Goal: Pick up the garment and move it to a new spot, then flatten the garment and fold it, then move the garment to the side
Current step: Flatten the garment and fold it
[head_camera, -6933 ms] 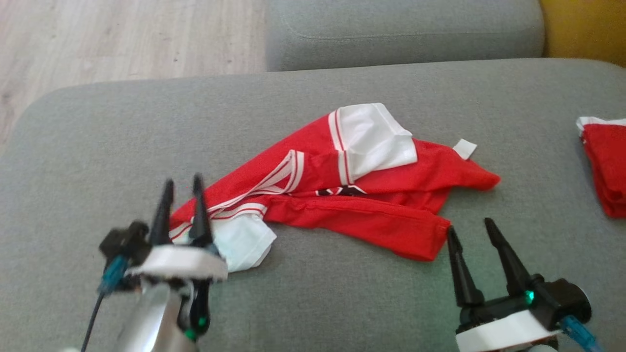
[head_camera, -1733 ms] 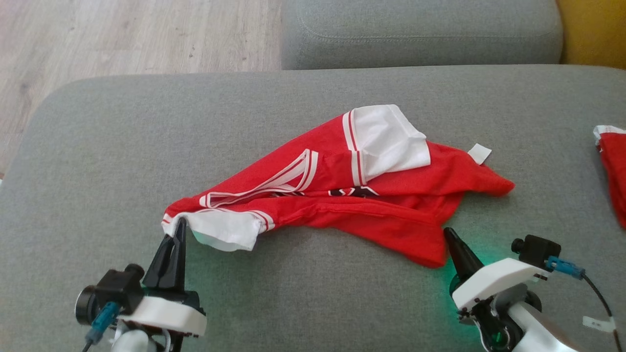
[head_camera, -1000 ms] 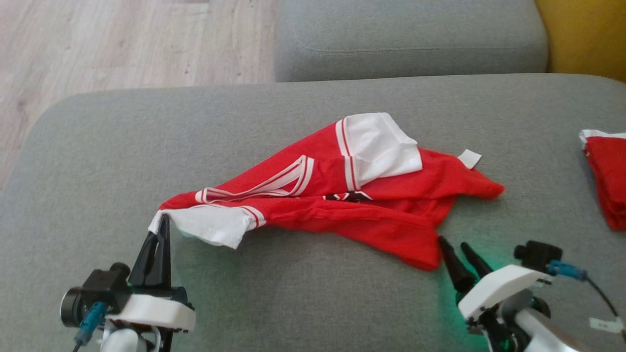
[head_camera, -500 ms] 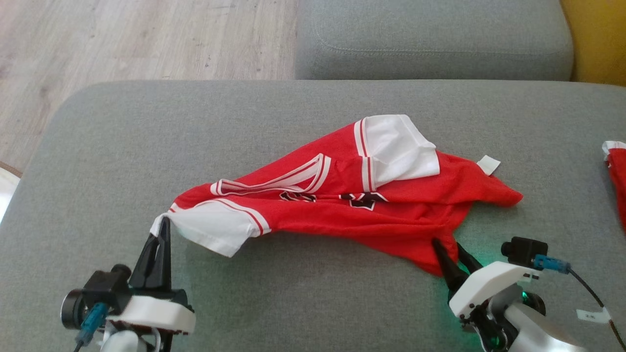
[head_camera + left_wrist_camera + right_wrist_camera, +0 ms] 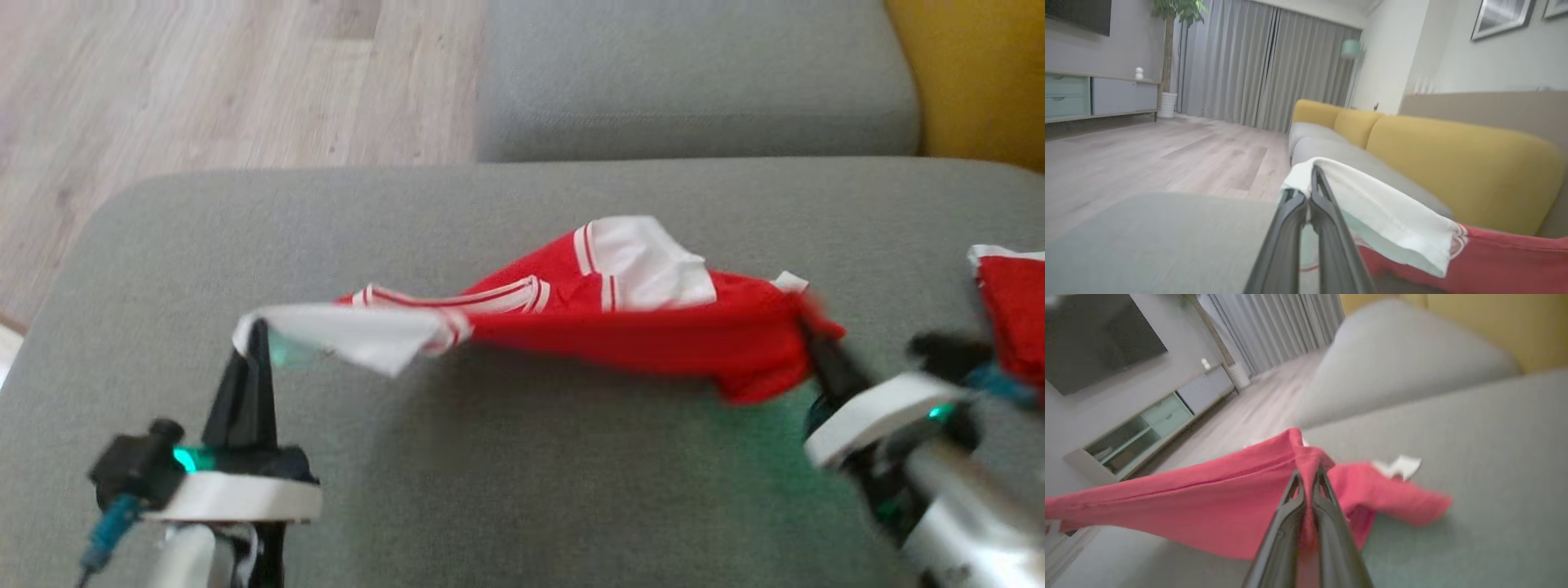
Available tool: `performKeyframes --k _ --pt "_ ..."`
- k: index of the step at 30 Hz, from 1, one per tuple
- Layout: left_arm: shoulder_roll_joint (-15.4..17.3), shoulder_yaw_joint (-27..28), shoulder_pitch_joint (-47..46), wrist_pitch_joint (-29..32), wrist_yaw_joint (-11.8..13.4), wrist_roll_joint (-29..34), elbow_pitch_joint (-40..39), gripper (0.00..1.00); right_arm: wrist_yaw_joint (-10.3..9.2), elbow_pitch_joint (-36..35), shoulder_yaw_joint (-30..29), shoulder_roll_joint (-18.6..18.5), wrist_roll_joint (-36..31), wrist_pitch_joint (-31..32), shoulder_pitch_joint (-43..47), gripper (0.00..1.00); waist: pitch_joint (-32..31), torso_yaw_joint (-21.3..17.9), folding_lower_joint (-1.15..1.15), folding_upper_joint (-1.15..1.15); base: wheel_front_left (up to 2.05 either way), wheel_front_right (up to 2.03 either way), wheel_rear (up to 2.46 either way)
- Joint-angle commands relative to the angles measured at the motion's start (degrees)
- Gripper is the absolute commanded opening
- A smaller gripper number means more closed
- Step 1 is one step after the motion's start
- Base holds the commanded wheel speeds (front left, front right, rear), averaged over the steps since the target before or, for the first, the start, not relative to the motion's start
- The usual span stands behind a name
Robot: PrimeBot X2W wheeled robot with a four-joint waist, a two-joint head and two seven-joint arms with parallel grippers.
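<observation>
1. Red fabric with white trim made up the garment [image 5: 653, 343], which hung stretched between the two hands above the grey sofa seat [image 5: 245, 237]. Its middle sagged toward the upholstery; whether the lowest fold touched the seat could not be determined.
2. The left hand [image 5: 255, 331] was fully closed, its two dark fingers pinching the edge of the white sleeve [image 5: 359, 336] at the garment's left end. In the left wrist view the fingertips met, with white cloth draped over them and off to their right.
3. The right hand [image 5: 810, 343] was fully closed on red fabric at the garment's right end. The right wrist view showed red cloth gathered between the pressed-together fingers, and a loose red flap [image 5: 1412, 504] extended beyond them over the seat.
4. A second white panel [image 5: 645, 265], bordered by red and white stripes, sat on the upper side of the garment near its middle.
5. A small white label [image 5: 790, 282] projected from the fabric just beside the right hand.
6. A second red item [image 5: 1012, 314] with a white edge lay on the seat at the right margin, apart from the held garment.
7. Beyond the seat stood another grey cushion [image 5: 694, 82], a yellow backrest [image 5: 971, 73] to its right and pale wood floor [image 5: 204, 82] to its left.
8. The head view was blurred around the right hand.
</observation>
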Motion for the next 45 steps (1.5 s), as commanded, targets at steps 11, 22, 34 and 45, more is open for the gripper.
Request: performKeyframes --k 11,22,34,45 --pt "5.4 1.4 -8.5 9.9 0.5 -10.2 -17.1 0.0 -0.04 -19.6 -17.4 -7.6 -18.9 0.5 5.9 0.0 -2.9 -3.1 0.0 0.0 0.0 0.0 0.0" --pt "5.5 3.1 -1.5 7.7 5.9 -7.5 -7.3 0.0 -0.04 -21.2 -16.5 6.4 -32.3 12.0 18.5 1.0 2.6 -2.3 0.0 0.0 0.0 0.0 0.0" --pt "4.8 2.2 -7.3 3.4 3.8 -7.7 3.6 0.0 -0.04 -33.0 -17.7 6.6 -14.1 20.5 29.3 1.0 5.4 0.0 0.0 0.0 0.0 0.0 0.0" --pt "3.2 0.4 -11.4 1.2 2.6 -7.3 8.9 0.0 -0.04 -31.9 -17.4 5.1 -6.3 26.5 27.6 1.0 6.6 1.1 0.0 0.0 0.0 0.0 0.0"
